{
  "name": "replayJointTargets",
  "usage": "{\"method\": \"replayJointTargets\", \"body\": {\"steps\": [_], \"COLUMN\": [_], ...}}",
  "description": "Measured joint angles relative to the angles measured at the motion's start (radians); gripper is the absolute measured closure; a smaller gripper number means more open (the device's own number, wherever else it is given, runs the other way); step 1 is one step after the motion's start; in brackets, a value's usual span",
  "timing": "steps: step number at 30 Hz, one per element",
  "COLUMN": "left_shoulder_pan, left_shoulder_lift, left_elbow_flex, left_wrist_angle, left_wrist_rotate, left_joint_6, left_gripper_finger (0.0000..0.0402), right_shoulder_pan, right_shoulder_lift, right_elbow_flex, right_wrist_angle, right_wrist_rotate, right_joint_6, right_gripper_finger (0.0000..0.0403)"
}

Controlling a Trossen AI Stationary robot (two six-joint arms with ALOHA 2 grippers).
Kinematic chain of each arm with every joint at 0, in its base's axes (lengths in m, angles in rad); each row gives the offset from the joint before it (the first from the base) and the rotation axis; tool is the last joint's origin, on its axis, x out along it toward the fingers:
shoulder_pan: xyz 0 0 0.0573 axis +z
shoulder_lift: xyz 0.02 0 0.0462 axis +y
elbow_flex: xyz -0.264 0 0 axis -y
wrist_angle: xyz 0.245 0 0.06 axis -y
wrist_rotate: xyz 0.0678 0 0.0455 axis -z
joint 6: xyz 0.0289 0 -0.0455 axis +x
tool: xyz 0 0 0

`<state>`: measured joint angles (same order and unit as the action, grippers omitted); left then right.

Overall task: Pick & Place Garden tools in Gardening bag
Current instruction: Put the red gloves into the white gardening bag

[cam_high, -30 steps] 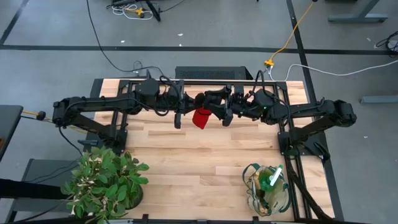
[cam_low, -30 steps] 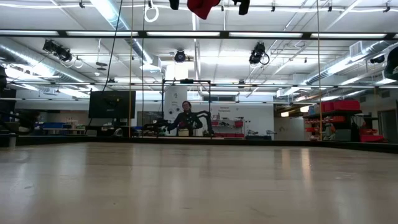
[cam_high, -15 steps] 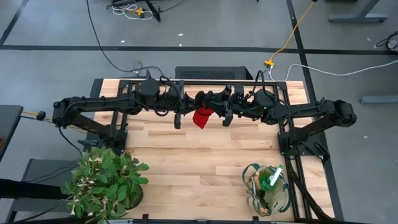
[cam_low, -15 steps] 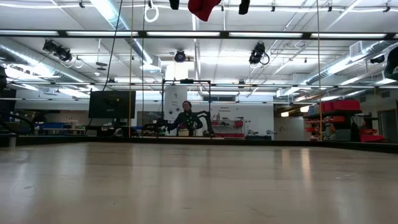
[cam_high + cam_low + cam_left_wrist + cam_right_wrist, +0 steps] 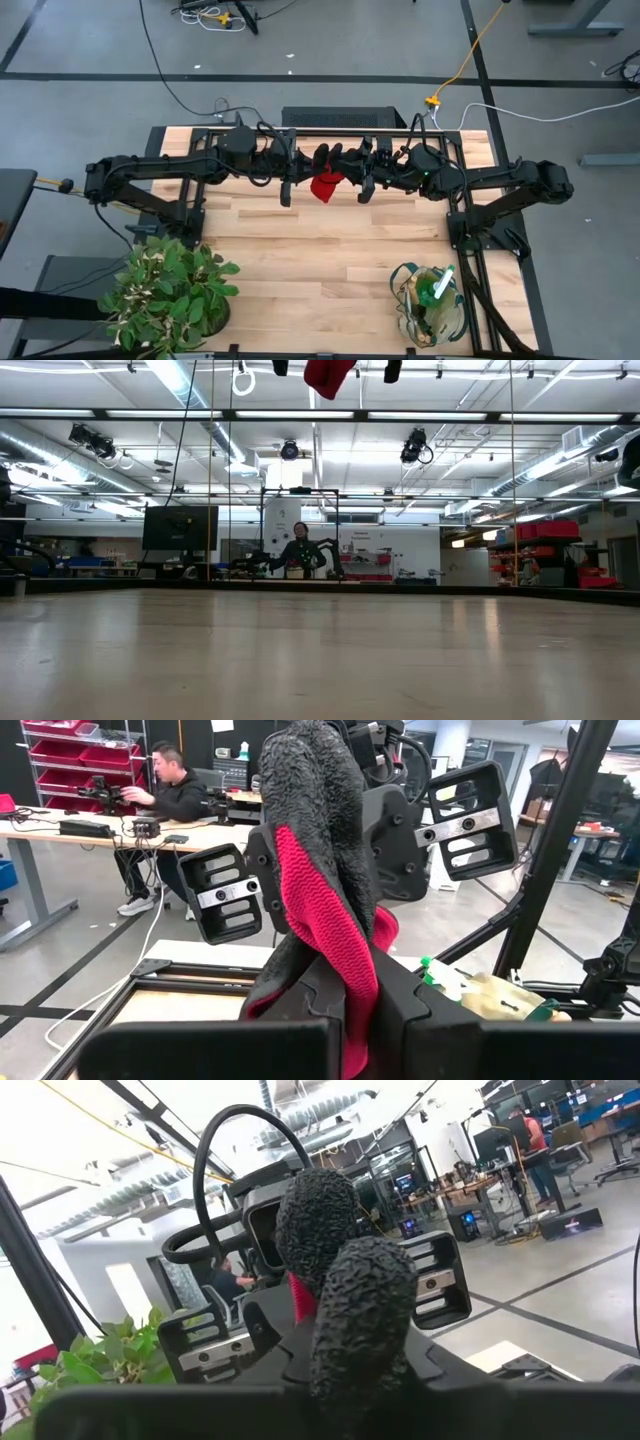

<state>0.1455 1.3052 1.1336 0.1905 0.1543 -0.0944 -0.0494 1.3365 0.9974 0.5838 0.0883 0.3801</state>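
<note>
Between both tools (image 5: 327,172) — red glove (image 5: 325,186) hangs lengthwise down.

Between both pairs of jaws hangs a red knitted cloth glove (image 5: 330,910) with a coarse, dark, crinkly rubber-like coating on its fingers, matt and rough. The dark jaws themselves look like smooth matt plastic. Below them the pale butcher-block wood worktop (image 5: 320,250) has a smooth, faintly sheeny finish. Well off from the jaws stands a round beige fabric bag with green trim (image 5: 428,305), soft and matt.
</note>
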Motion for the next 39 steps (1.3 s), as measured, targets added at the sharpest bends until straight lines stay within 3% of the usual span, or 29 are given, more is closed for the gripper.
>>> {"method": "replayJointTargets", "body": {"steps": [9,22,30,39], "left_shoulder_pan": [0.000,0.000,0.000,0.004], "left_shoulder_lift": [0.000,-0.001,-0.002,-0.009], "left_elbow_flex": [0.000,0.000,0.000,0.000], "left_wrist_angle": [0.000,0.000,-0.004,-0.018], "left_wrist_rotate": [0.000,0.000,-0.065,-0.064], "left_joint_6": [0.000,-0.027,-0.041,-0.104], "left_gripper_finger": [0.0375,0.0330,0.0270,0.0187], "right_shoulder_pan": [0.000,0.000,-0.001,0.000], "right_shoulder_lift": [0.000,0.000,0.000,-0.019], "right_elbow_flex": [0.000,0.000,0.000,0.000], "right_wrist_angle": [0.000,-0.001,-0.003,-0.016], "right_wrist_rotate": [0.000,-0.001,-0.001,-0.003], "right_joint_6": [-0.030,-0.026,-0.026,-0.046], "right_gripper_finger": [0.0358,0.0360,0.0360,0.0360]}}
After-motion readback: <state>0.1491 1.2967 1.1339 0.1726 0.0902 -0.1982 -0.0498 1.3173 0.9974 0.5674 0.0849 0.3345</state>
